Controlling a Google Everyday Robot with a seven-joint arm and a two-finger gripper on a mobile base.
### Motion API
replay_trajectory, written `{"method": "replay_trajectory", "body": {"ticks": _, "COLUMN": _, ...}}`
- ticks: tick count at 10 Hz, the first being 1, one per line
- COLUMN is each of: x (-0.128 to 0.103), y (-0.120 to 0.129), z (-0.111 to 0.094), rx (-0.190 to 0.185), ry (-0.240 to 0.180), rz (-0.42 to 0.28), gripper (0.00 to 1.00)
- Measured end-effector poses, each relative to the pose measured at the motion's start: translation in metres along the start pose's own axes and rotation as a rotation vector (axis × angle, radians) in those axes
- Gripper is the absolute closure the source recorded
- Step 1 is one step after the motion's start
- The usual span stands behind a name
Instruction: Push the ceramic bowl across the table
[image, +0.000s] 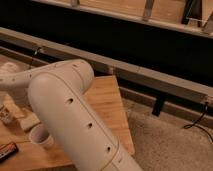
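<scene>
Plank-topped counter (111, 107) under a dark wall: arm (65, 117) bends toward the frame's left edge, gripper hidden there, grip unreadable; ceramic bowl visible at the lower left, beside the arm.

Our thick cream-white plastic upper arm (75, 125) rises from five o'clock toward the centre and bends at a rounded elbow (70, 77). The slimmer forearm (30, 75) reaches out toward nine o'clock. There the wrist (10, 75) turns downward, and our end effector (6, 96) hangs near the left edge, largely hidden.
</scene>
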Motion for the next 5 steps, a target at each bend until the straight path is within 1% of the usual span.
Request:
{"method": "replay_trajectory", "body": {"ticks": 2, "x": -0.009, "y": 0.003, "z": 0.008, "rx": -0.010, "ry": 0.001, "rz": 0.003, "gripper": 0.35}}
{"method": "replay_trajectory", "body": {"ticks": 5, "x": -0.028, "y": 0.009, "z": 0.012, "rx": -0.041, "ry": -0.027, "rz": 0.004, "gripper": 0.35}}
